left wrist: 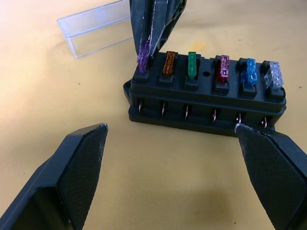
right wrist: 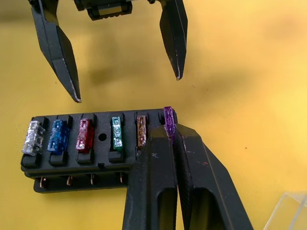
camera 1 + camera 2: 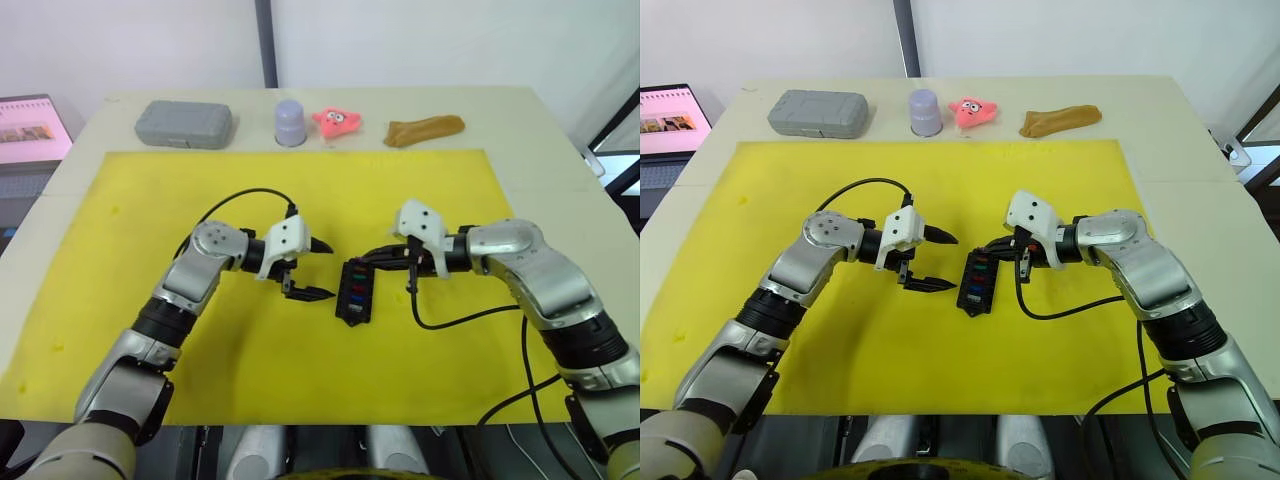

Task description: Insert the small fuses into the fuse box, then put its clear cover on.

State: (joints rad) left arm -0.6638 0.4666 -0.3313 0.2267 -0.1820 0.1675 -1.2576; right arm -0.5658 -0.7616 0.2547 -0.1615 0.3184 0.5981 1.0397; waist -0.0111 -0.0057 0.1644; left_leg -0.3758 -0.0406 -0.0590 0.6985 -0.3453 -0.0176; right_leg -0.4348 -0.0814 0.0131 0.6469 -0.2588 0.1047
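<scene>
The black fuse box (image 3: 354,292) lies mid-mat between both grippers. Five small fuses sit in one row of it: brown (image 1: 168,63), green (image 1: 192,64), red (image 1: 222,68), blue (image 1: 249,72) and clear grey (image 1: 273,74). My right gripper (image 2: 171,132) is shut on a purple fuse (image 2: 168,117), which stands at the end slot, higher than the others. My left gripper (image 3: 330,270) hangs open just left of the box, touching nothing. The clear cover (image 1: 96,26) lies on the mat beyond the box, on the right gripper's side.
Along the table's far edge stand a grey case (image 3: 184,123), a lavender cup (image 3: 290,122), a pink toy (image 3: 338,121) and a brown lump (image 3: 424,130). A laptop (image 3: 30,130) sits off the far left. The yellow mat (image 3: 150,200) covers the work area.
</scene>
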